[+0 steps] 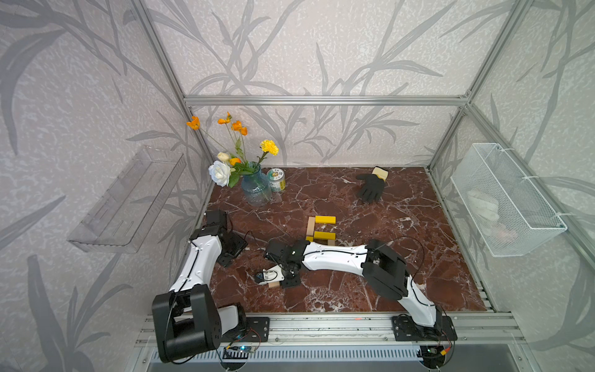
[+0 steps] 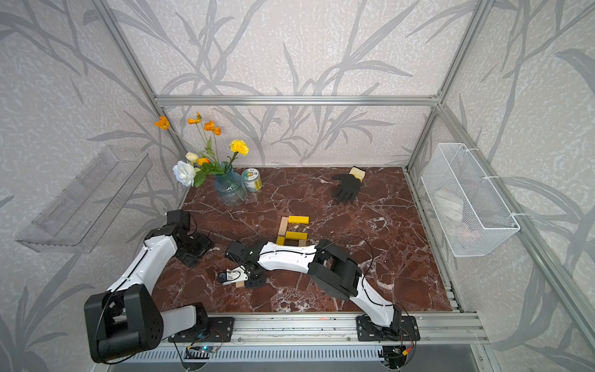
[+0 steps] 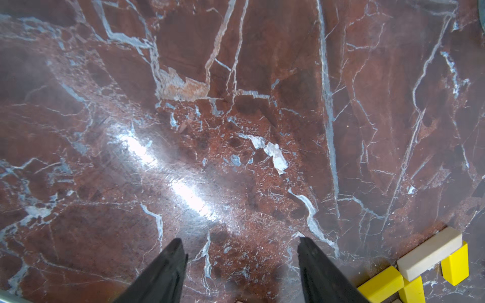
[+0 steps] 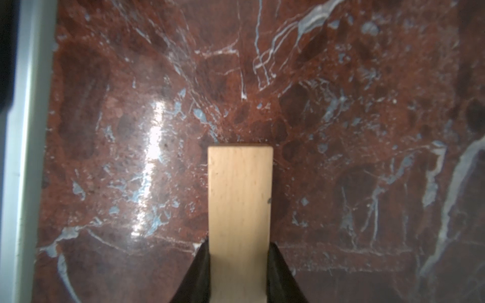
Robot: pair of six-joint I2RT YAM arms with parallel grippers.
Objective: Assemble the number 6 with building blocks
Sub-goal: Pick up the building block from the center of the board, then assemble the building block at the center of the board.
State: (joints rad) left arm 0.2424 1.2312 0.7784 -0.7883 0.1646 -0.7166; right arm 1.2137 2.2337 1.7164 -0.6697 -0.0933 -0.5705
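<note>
Pinching a pale flat rectangular wood bar (image 4: 240,196) across its width, right hand (image 4: 239,245) sat front-left of unfinished yellow-and-wood six (image 1: 324,235); left hand (image 3: 240,239) gaped empty.

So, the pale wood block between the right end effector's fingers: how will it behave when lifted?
The pale wood block looks solid and square-edged, so probably stiff and light. Its flat sides sit against the right end effector, so it shouldn't roll; held near one end, it might pivot. On the glossy marble table it would likely slide if pushed.
</note>
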